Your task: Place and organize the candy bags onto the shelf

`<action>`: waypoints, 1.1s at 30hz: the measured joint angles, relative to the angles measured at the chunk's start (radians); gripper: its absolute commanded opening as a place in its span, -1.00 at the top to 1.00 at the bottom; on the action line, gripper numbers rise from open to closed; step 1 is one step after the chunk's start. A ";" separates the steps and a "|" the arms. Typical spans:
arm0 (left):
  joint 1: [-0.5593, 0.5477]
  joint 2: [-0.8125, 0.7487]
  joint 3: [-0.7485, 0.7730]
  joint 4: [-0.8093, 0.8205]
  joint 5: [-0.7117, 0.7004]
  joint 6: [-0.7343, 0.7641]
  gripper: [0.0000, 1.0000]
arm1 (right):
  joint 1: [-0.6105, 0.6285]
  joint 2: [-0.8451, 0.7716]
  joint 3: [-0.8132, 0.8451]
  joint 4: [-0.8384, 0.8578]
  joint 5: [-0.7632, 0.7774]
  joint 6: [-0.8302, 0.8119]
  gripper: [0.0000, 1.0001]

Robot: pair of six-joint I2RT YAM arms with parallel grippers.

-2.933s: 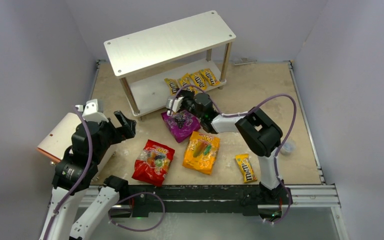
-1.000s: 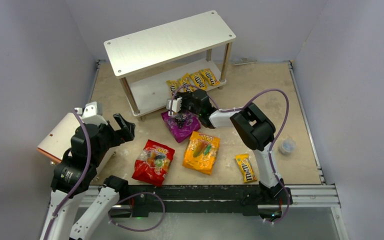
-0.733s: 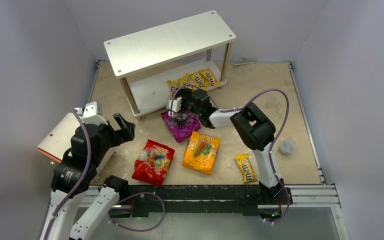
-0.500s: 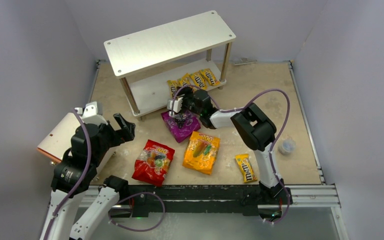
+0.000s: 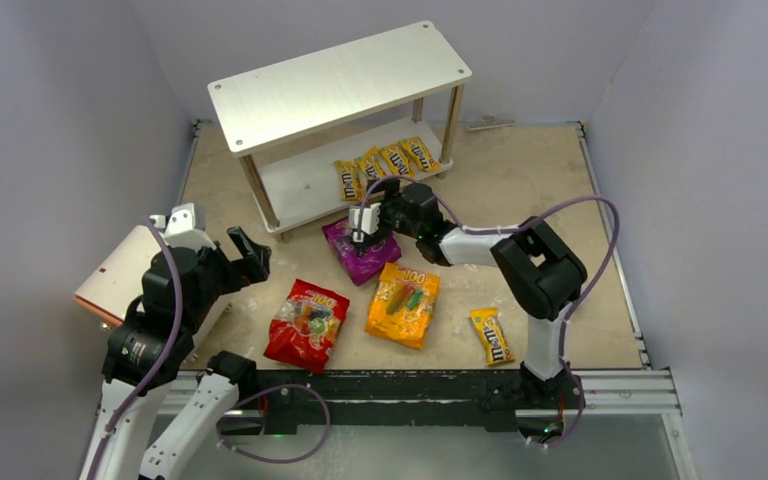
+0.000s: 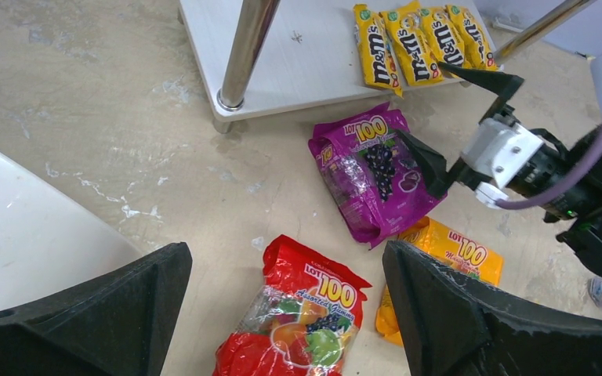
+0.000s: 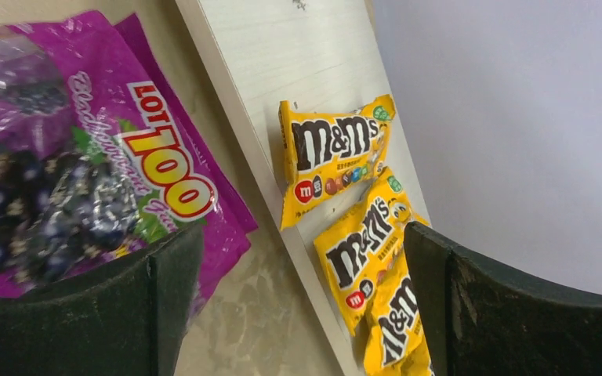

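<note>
The shelf [image 5: 340, 85] stands at the back, and several yellow M&M's packets [image 5: 385, 162] lie in a row on its lower board [image 6: 313, 63]. In front of it, on the floor, lie a purple bag [image 5: 360, 252], an orange bag [image 5: 402, 303], a red bag [image 5: 306, 322] and one more yellow packet [image 5: 491, 335]. My right gripper [image 5: 362, 210] hangs open between the purple bag [image 7: 86, 180] and the packets [image 7: 337, 157], holding nothing. My left gripper [image 5: 252, 250] is open and empty at the left, high above the red bag [image 6: 298, 321].
A white panel with an orange rim [image 5: 120, 270] leans beside the left arm. A small clear cup [image 5: 573, 293] sits near the right wall. Grey walls close in three sides, and a metal rail [image 5: 410, 385] runs along the near edge.
My right gripper has opened and drawn back slightly from the shelf's lower board, toward the purple bag. Its elbow has swung to the right. The left arm has not moved.
</note>
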 measured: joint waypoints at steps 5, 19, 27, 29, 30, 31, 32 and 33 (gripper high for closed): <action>0.000 0.000 0.000 0.001 0.007 0.000 -0.99 | 0.000 -0.131 -0.141 0.100 0.001 0.114 -0.98; 0.000 0.005 -0.001 0.024 0.024 0.000 -0.99 | 0.000 -0.365 -0.222 0.092 0.299 1.057 -0.98; 0.000 0.024 -0.023 0.055 0.040 0.001 -1.00 | 0.008 -0.208 0.002 -0.237 0.381 1.252 -0.98; 0.000 0.029 -0.023 0.065 0.045 0.001 -1.00 | 0.009 -0.168 0.031 -0.279 0.404 1.265 -0.98; 0.000 0.032 -0.023 0.069 0.048 0.001 -1.00 | 0.009 -0.150 0.045 -0.298 0.414 1.267 -0.98; 0.000 0.034 -0.023 0.071 0.050 0.001 -1.00 | 0.010 -0.128 0.063 -0.319 0.428 1.271 -0.98; 0.000 0.035 -0.023 0.072 0.051 0.001 -1.00 | 0.010 -0.112 0.074 -0.329 0.433 1.273 -0.98; 0.000 0.036 -0.023 0.073 0.052 0.001 -1.00 | 0.011 -0.092 0.090 -0.335 0.443 1.273 -0.98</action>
